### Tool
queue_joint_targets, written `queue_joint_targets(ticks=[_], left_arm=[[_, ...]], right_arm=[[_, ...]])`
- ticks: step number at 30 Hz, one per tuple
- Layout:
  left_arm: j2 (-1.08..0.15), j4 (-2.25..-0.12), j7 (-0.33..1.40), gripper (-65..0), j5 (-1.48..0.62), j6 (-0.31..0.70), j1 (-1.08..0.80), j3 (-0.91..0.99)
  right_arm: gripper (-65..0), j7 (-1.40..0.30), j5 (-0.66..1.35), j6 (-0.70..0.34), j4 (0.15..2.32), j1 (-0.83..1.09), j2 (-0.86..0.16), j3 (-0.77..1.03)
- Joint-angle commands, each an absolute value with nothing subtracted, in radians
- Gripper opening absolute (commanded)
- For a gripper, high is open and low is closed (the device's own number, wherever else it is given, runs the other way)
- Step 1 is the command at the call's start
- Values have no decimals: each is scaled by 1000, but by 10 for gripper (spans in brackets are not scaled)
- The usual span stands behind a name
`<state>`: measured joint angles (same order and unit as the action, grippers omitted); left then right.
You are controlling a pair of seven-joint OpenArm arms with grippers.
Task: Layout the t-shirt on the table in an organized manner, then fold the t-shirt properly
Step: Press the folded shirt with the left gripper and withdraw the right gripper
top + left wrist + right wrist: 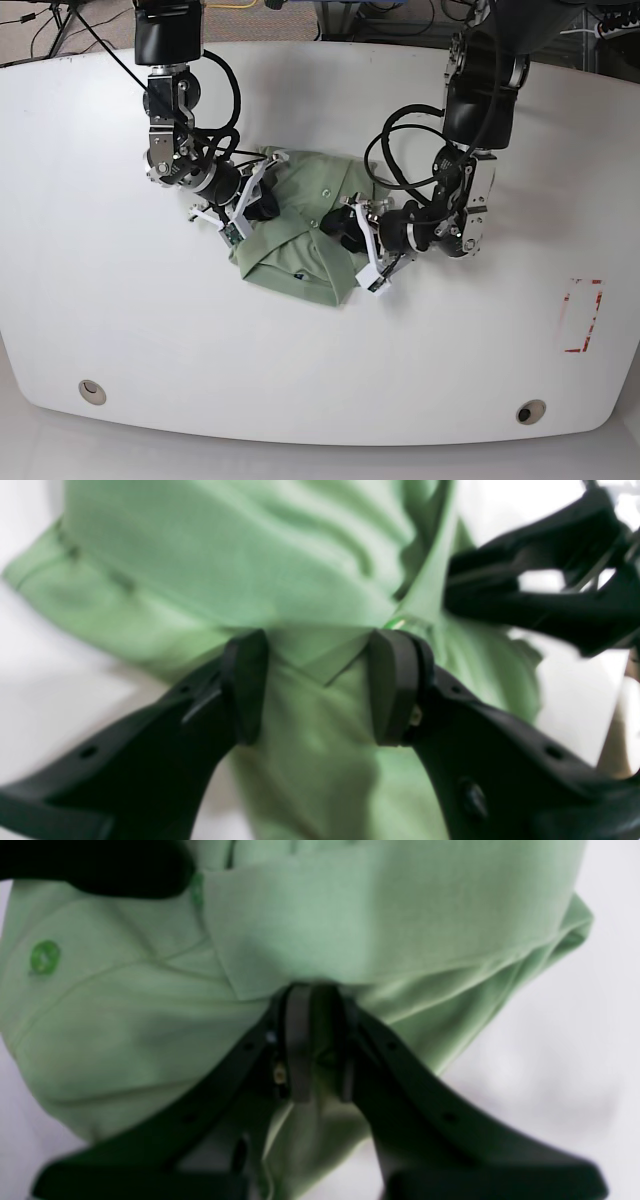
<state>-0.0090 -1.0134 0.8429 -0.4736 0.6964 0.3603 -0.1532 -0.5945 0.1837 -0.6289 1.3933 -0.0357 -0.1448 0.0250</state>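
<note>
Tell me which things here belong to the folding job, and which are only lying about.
Belong to the job:
- t-shirt, bunched up, not yet laid flat
- table
- left gripper, open over the shirt
- right gripper, shut on the t-shirt

Only lying about:
- red mark on the table
- two grommet holes

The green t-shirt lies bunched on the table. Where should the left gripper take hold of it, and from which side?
Probably the collar flap's edge on the t-shirt, which lies just between the open fingers of the left gripper. It is a firm, doubled edge raised over the flat cloth, so it pinches easily. Come in low from the side opposite the right gripper, already shut on the cloth near the collar.
</note>
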Motion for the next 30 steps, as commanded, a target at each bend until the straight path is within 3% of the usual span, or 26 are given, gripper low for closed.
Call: queue_joint_targets(ticks=[1, 12, 20, 25, 30], left_arm=[[-13, -1026, 858, -343, -476, 698, 378, -151], [-33, -1112, 905, -343, -530, 698, 343, -145], [-58, -1287, 974, -343, -601, 698, 354, -147], [1, -1331, 981, -343, -599, 698, 374, -150], [62, -1331, 974, -343, -593, 615, 406, -179]], right_arm=[[-575, -625, 156, -624, 1386, -61, -153, 24], [-575, -630, 154, -624, 1415, -84, -156, 25], [-575, -789, 154, -619, 1727, -48, -162, 33], [-575, -865, 153, -619, 1890, -19, -179, 45], [-575, -866, 153, -624, 1945, 21, -183, 154]])
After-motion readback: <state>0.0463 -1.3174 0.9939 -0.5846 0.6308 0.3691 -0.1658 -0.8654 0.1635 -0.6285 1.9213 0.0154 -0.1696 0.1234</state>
